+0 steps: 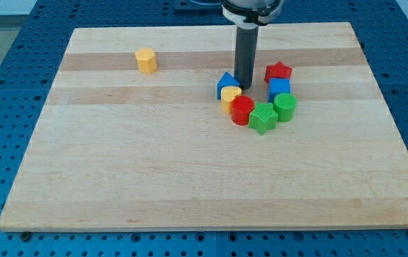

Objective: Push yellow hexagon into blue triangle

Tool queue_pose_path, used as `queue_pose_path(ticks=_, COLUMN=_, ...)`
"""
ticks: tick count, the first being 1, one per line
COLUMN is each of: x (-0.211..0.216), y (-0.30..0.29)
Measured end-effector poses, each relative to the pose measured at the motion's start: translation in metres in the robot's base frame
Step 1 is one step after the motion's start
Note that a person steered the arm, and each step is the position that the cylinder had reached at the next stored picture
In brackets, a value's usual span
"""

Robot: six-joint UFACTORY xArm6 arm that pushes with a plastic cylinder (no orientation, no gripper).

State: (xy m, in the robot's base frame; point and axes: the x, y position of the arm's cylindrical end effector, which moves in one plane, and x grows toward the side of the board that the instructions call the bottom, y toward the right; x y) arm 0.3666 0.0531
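While my tip [244, 86] sits beside the blue triangle [226, 84], no pincer fitted, the yellow hexagon [146, 61] stands well left of it: light, rigid, slidey; push its far-left face.

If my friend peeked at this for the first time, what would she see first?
Probably the dark rod coming down from the view's top, with my tip right beside the blue triangle. Around it, right of the board's middle, curls a bright bunch of red, green, blue and yellow blocks, like the red star. Then the yellow hexagon, alone at the upper left.
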Motion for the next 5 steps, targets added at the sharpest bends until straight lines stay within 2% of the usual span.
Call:
queue_pose_path(ticks=1, x=0.003, y=0.0)
queue_pose_path(ticks=2, x=-0.015, y=-0.001)
queue_pose_path(ticks=3, x=-0.053, y=-0.009)
queue_pose_path(ticks=5, x=-0.101, y=-0.042)
